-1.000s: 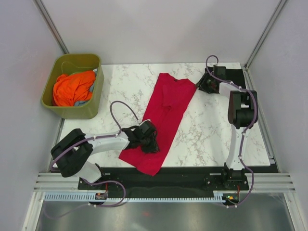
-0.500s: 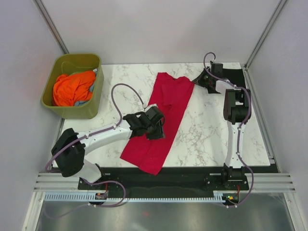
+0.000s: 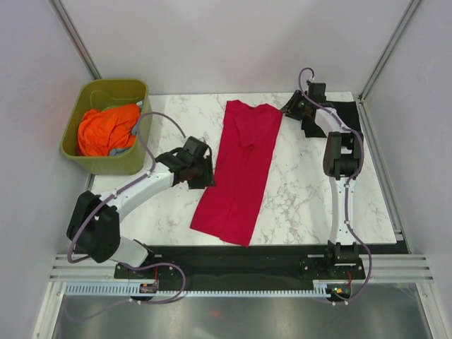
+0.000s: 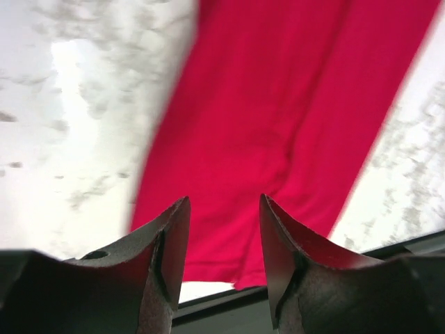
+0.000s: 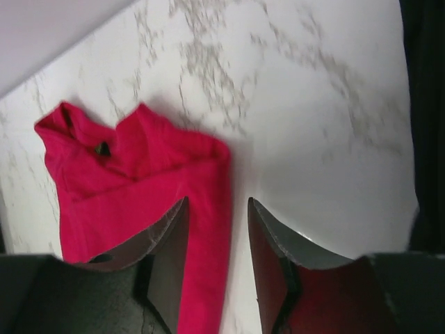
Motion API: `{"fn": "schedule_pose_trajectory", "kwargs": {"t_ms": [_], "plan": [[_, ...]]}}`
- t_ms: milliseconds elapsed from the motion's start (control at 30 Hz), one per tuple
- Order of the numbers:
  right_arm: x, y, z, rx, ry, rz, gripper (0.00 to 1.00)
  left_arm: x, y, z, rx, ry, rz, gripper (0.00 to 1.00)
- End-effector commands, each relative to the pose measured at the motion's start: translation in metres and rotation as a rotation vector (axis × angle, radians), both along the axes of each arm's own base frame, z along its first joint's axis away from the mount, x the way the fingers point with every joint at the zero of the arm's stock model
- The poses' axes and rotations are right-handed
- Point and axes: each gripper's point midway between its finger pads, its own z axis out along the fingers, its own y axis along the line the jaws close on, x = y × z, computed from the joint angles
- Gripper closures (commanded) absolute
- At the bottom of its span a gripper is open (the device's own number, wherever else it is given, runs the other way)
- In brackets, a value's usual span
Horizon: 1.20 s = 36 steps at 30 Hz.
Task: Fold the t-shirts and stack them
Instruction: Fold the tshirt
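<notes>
Long folded crimson red cloth t-shirt [image 3: 239,176] lies flat on the white marble counter [image 3: 304,191], just right of the left gripper [image 3: 200,169], whose jaws stand partly apart with nothing between them. Right gripper [image 5: 217,202] is also parted and empty, with the red shirt's collar end just left of and below it. Black cloth t-shirt [image 3: 342,116] lies just to its right.
</notes>
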Motion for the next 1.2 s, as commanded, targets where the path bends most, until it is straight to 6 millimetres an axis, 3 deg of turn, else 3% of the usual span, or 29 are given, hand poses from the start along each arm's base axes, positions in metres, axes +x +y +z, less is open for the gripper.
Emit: {"fn": "schedule_pose_trajectory", "kwargs": {"t_ms": [0, 67, 133, 167, 200, 233, 267, 300, 333, 367, 400, 467, 500, 600, 700, 800, 933, 1033, 1167], "plan": [[-0.032, -0.007, 0.081, -0.030, -0.014, -0.019, 0.52, -0.007, 0.036, -0.024, 0.032, 0.089, -0.039, 0.48], [-0.052, -0.008, 0.093, -0.031, 0.008, -0.022, 0.48, -0.013, 0.035, -0.033, 0.027, 0.118, -0.048, 0.48], [-0.085, -0.008, 0.098, -0.019, 0.057, -0.035, 0.48, -0.021, 0.028, -0.042, -0.016, 0.133, -0.059, 0.47], [-0.099, -0.008, 0.118, -0.012, 0.040, -0.039, 0.48, -0.024, 0.027, -0.046, -0.012, 0.142, -0.057, 0.47], [-0.122, -0.008, 0.096, -0.010, 0.113, -0.042, 0.47, -0.027, 0.026, -0.050, -0.016, 0.157, -0.040, 0.47], [-0.137, -0.008, 0.093, -0.011, 0.138, -0.041, 0.48, -0.030, 0.027, -0.056, -0.012, 0.164, -0.030, 0.48], [-0.153, -0.001, 0.111, -0.015, 0.114, -0.029, 0.47, -0.032, 0.025, -0.059, -0.011, 0.159, -0.029, 0.48], [-0.180, 0.002, 0.086, -0.018, 0.186, -0.023, 0.47, -0.033, 0.026, -0.065, -0.005, 0.163, -0.001, 0.50], [-0.194, 0.006, 0.083, -0.025, 0.203, -0.019, 0.47, -0.042, 0.030, -0.077, 0.003, 0.192, 0.015, 0.50], [-0.211, 0.016, 0.094, -0.024, 0.191, -0.001, 0.47, -0.044, 0.025, -0.081, -0.021, 0.206, 0.013, 0.51], [-0.235, 0.019, 0.073, -0.025, 0.257, 0.003, 0.46, -0.049, 0.025, -0.087, -0.022, 0.226, 0.030, 0.53], [-0.261, 0.035, 0.073, -0.034, 0.272, 0.028, 0.46, -0.064, 0.023, -0.098, -0.006, 0.242, 0.022, 0.55], [-0.279, 0.038, 0.058, -0.052, 0.315, 0.033, 0.46, -0.069, 0.022, -0.100, -0.007, 0.247, 0.040, 0.55], [-0.312, 0.054, 0.040, -0.098, 0.362, 0.074, 0.46, -0.087, 0.014, -0.103, 0.002, 0.235, 0.054, 0.55], [-0.326, 0.063, 0.022, -0.115, 0.382, 0.101, 0.49, -0.104, 0.003, -0.102, -0.017, 0.249, 0.049, 0.53], [-0.331, 0.072, 0.011, -0.110, 0.373, 0.144, 0.51, -0.106, -0.014, -0.083, -0.070, 0.225, -0.003, 0.50], [-0.336, 0.076, -0.006, -0.126, 0.403, 0.174, 0.55, -0.077, -0.026, -0.034, -0.095, 0.112, -0.034, 0.48], [-0.359, 0.079, -0.018, -0.138, 0.457, 0.196, 0.57, -0.055, -0.027, -0.020, -0.072, 0.067, -0.057, 0.48], [-0.396, 0.076, -0.014, -0.149, 0.490, 0.172, 0.57, -0.034, -0.017, -0.016, -0.086, 0.062, -0.065, 0.48]]}}
